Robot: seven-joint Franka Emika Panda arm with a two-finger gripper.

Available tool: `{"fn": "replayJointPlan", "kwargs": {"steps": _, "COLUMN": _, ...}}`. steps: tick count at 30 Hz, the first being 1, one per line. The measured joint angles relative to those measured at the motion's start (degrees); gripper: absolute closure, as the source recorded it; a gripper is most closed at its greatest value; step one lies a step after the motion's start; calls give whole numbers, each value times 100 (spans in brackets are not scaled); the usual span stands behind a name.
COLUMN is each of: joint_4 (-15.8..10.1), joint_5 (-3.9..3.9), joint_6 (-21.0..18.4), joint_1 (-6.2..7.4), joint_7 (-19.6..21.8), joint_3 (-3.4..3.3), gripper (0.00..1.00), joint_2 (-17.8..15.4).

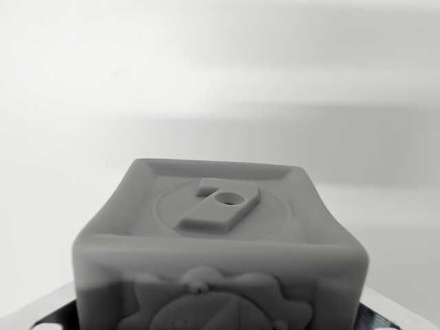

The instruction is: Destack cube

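A grey cube [218, 240] fills the lower middle of the wrist view, very close to the camera. Its top face carries a raised figure 7 with a small hole, set in an embossed circle; its near face shows a raised toothed, sun-like relief. On either side of the cube, at the bottom corners of the picture, are the pale gripper fingers with dark pads.
A plain white surface [220, 75] stretches behind and around the cube, crossed by a soft grey shadow band.
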Motion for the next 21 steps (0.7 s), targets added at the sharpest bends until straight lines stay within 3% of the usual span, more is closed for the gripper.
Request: {"fn": "replayJointPlan", "kwargs": {"steps": 21, "joint_4": 53, "joint_5": 28, "joint_6": -9, "joint_1": 241, "joint_7": 657, "joint_3": 250, "gripper": 100, "joint_2": 19}}
